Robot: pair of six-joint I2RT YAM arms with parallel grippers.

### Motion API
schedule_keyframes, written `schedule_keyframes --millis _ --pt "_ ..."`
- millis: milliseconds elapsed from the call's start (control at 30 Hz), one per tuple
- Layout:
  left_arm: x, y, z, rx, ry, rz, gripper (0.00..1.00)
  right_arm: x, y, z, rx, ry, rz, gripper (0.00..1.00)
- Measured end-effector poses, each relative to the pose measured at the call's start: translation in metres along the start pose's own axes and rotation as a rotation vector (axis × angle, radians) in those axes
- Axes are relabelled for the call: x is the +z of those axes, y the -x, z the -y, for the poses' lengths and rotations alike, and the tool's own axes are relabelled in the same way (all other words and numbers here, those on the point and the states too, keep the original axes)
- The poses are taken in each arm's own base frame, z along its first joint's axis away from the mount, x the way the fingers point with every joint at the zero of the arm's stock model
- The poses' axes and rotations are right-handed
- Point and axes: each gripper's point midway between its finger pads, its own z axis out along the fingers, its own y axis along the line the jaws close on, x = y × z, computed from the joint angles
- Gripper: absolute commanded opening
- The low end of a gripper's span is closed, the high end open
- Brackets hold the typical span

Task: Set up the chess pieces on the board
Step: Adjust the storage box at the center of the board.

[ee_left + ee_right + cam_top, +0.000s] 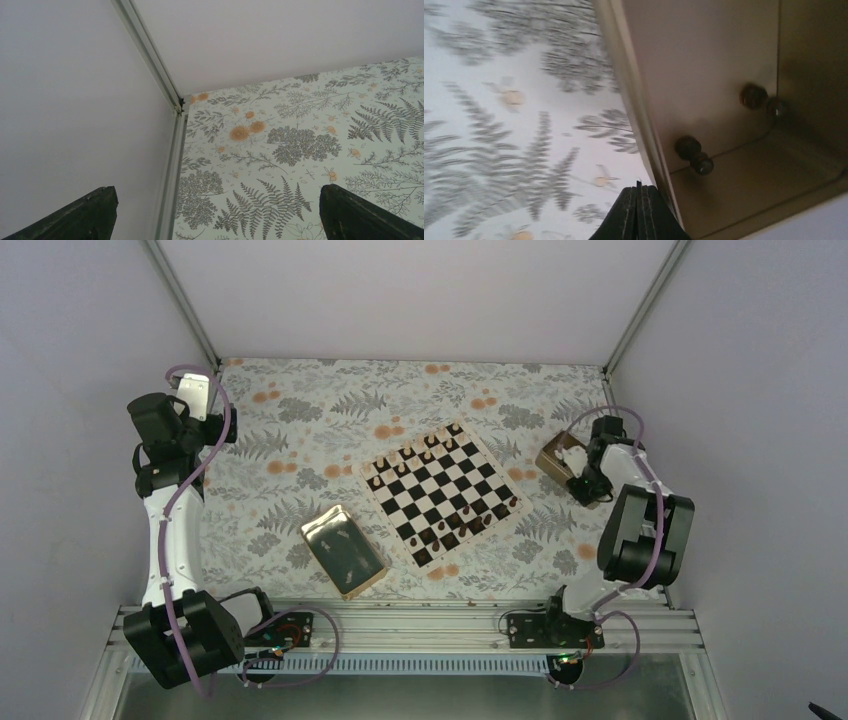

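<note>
The board (441,491) lies at mid-table, turned at an angle. Chess pieces (418,454) stand along its far edge, and others (458,530) along its near edge. My right gripper (639,192) is shut with nothing between its fingers. It hovers just outside the rim of a small tan box (724,60), which holds two dark pieces (694,154), (757,98). In the top view this gripper (578,476) is at the box (557,454), right of the board. My left gripper (220,220) is open and empty, raised at the far left and facing the table's back corner.
A shiny gold tray (343,550) with a dark inside lies near the front, left of the board. Enclosure walls and metal posts (172,150) bound the floral table cover. The left arm (170,450) rises along the left wall.
</note>
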Motion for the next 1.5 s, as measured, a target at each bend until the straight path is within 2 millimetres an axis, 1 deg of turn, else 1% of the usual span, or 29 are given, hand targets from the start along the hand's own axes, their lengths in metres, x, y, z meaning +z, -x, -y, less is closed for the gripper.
schedule_keyframes --millis 100,167,267,367,433,533,600,700,767,833,900,933,1033,1200,1300,1400,1500 --pt "0.0 0.0 0.0 0.0 0.0 0.0 1.0 0.01 -0.009 0.023 0.068 -0.055 -0.02 0.04" --pt "0.0 0.0 0.0 0.0 0.0 0.0 1.0 0.016 -0.011 0.035 0.099 -0.08 -0.031 0.04" --pt "0.0 0.0 0.0 0.0 0.0 0.0 1.0 0.022 -0.006 0.051 0.134 -0.109 -0.032 0.04" --pt "0.0 0.0 0.0 0.0 0.0 0.0 1.0 0.014 0.003 0.059 0.152 -0.122 -0.008 0.04" --pt "0.0 0.0 0.0 0.0 0.0 0.0 1.0 0.003 0.015 0.062 0.159 -0.112 0.033 0.04" --pt "0.0 0.0 0.0 0.0 0.0 0.0 1.0 -0.02 0.036 0.062 0.156 -0.093 0.113 0.04" --pt "0.0 0.0 0.0 0.0 0.0 0.0 1.0 -0.04 0.057 0.06 0.141 -0.073 0.182 0.04" --pt "0.0 0.0 0.0 0.0 -0.001 -0.001 1.0 -0.063 0.089 0.057 0.107 -0.043 0.268 0.04" --pt "0.0 0.0 0.0 0.0 0.0 -0.001 1.0 -0.066 0.107 0.056 0.09 -0.021 0.299 0.04" --pt "0.0 -0.001 0.0 -0.001 -0.001 -0.003 1.0 -0.058 0.119 0.054 0.079 0.008 0.296 0.04" --pt "0.0 -0.001 0.0 -0.001 -0.002 -0.004 1.0 -0.043 0.126 0.052 0.075 0.039 0.278 0.04" --pt "0.0 -0.001 0.0 -0.001 -0.001 -0.004 1.0 -0.033 0.126 0.05 0.075 0.055 0.26 0.04" --pt "-0.002 0.001 0.0 0.0 0.0 0.0 1.0 -0.015 0.123 0.043 0.074 0.091 0.217 0.04" --pt "-0.004 0.002 0.001 0.001 -0.002 0.007 1.0 -0.01 0.123 0.036 0.063 0.124 0.221 0.04" --pt "-0.004 0.003 0.002 0.001 -0.011 0.01 1.0 -0.006 0.122 0.026 0.041 0.161 0.228 0.04" --pt "-0.004 0.003 0.003 0.001 -0.017 0.012 1.0 0.0 0.117 0.013 0.014 0.206 0.217 0.04" --pt "-0.004 0.003 0.004 0.001 -0.017 0.012 1.0 0.005 0.111 0.004 -0.007 0.233 0.204 0.04"
